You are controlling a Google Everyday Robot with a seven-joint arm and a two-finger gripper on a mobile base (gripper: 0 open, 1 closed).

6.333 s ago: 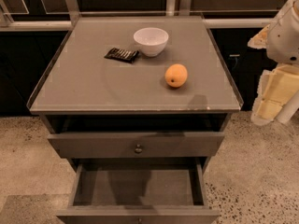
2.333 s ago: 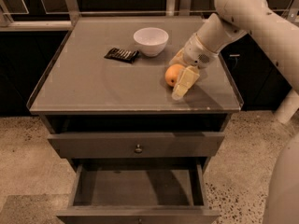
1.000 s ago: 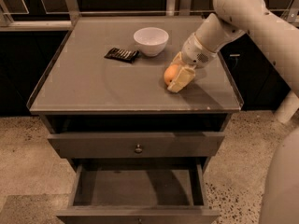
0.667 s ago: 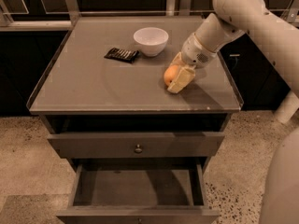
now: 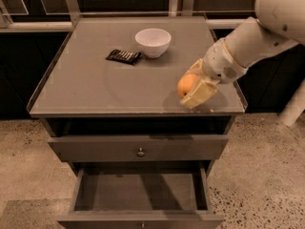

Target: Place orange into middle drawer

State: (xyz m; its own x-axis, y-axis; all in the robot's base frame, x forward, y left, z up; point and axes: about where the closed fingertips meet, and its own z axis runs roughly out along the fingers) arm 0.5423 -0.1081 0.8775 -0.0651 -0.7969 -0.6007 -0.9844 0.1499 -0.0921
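The right half of the orange (image 5: 185, 85) is hidden behind the gripper (image 5: 189, 88). Only its left side shows, round, smooth and bright. The pale fingers (image 5: 199, 96) are clamped on it from both sides. It is at about 4 o'clock on the cabinet top (image 5: 90, 82), near the front edge; I cannot tell if it touches the surface. The middle drawer (image 5: 140, 191) stands open at 6 o'clock, with its front panel cut off by the lower frame edge. A white bowl (image 5: 153, 42) and a dark packet (image 5: 124, 56) are at 12 o'clock.
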